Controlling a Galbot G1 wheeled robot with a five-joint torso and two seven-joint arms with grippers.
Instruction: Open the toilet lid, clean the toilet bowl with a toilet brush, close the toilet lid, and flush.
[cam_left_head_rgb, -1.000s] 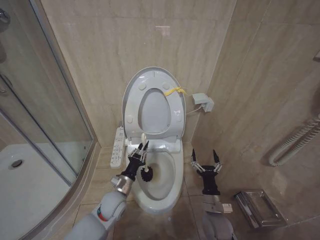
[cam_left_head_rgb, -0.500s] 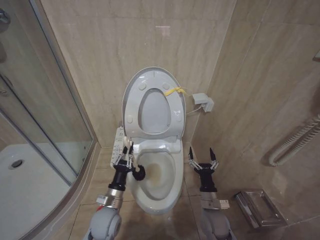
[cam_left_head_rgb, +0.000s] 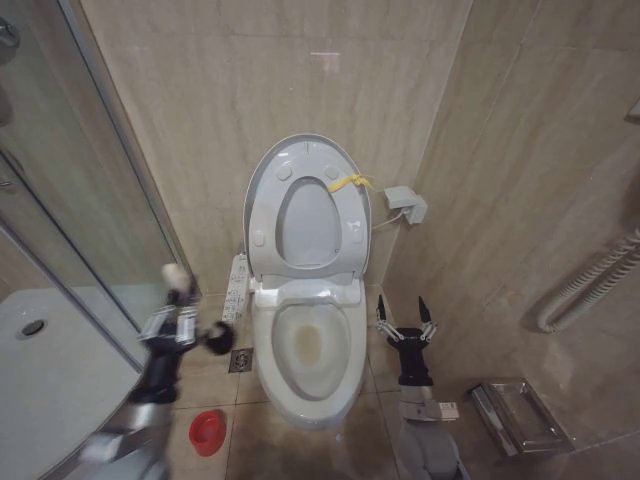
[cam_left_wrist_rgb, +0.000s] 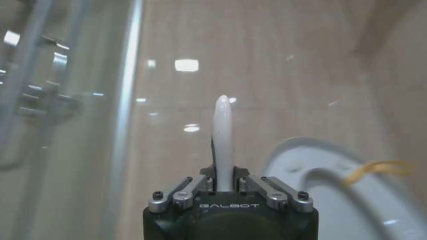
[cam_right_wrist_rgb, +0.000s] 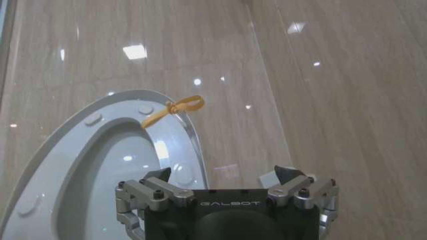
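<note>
The toilet lid (cam_left_head_rgb: 262, 190) stands upright against the wall with the seat ring raised in front of it and a yellow strap (cam_left_head_rgb: 349, 182) at its rim. Below it the toilet bowl (cam_left_head_rgb: 306, 350) lies uncovered. My left gripper (cam_left_head_rgb: 176, 322) is left of the bowl, above the floor, shut on the toilet brush (cam_left_head_rgb: 216, 339); its white handle end (cam_left_head_rgb: 175, 272) points up and its dark head sits toward the bowl. In the left wrist view the handle (cam_left_wrist_rgb: 222, 140) stands between the fingers of the left gripper (cam_left_wrist_rgb: 223, 182). My right gripper (cam_left_head_rgb: 403, 318) hangs open to the right of the bowl. The right wrist view has the right gripper (cam_right_wrist_rgb: 223, 175) facing the lid (cam_right_wrist_rgb: 100, 165).
A red holder cup (cam_left_head_rgb: 206, 432) sits on the floor left of the bowl, near a floor drain (cam_left_head_rgb: 241, 360). A glass shower enclosure and white tray (cam_left_head_rgb: 40, 370) fill the left. A control panel (cam_left_head_rgb: 237, 285), a wall box (cam_left_head_rgb: 407, 203), a floor rack (cam_left_head_rgb: 520, 415) and a hose (cam_left_head_rgb: 590, 285) surround the toilet.
My left arm has swung the brush out of the bowl and leftward over the floor, which uncovers the red cup. The right gripper has hardly moved.
</note>
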